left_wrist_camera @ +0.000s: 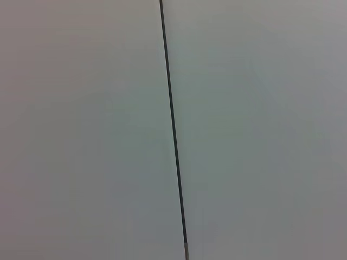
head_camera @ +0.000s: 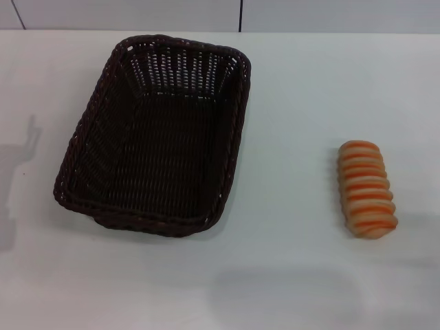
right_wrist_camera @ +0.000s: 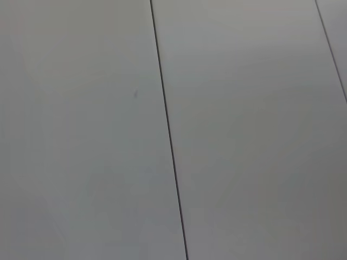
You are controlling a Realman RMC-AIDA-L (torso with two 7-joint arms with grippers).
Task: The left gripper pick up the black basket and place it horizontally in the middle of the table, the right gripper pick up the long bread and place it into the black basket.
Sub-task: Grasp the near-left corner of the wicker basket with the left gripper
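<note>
The black basket (head_camera: 157, 134) is a large dark woven wicker basket. It stands empty on the white table (head_camera: 295, 103), left of the middle, with its long side running away from me and slightly slanted. The long bread (head_camera: 366, 188), tan with orange cross stripes, lies on the table at the right, well apart from the basket. Neither the left gripper nor the right gripper shows in any view. Both wrist views show only pale panels with thin dark seams.
The table's far edge meets a pale wall with dark seams (head_camera: 240, 15) at the back. Faint shadows lie on the table at the far left (head_camera: 20, 158) and near the front edge (head_camera: 282, 292).
</note>
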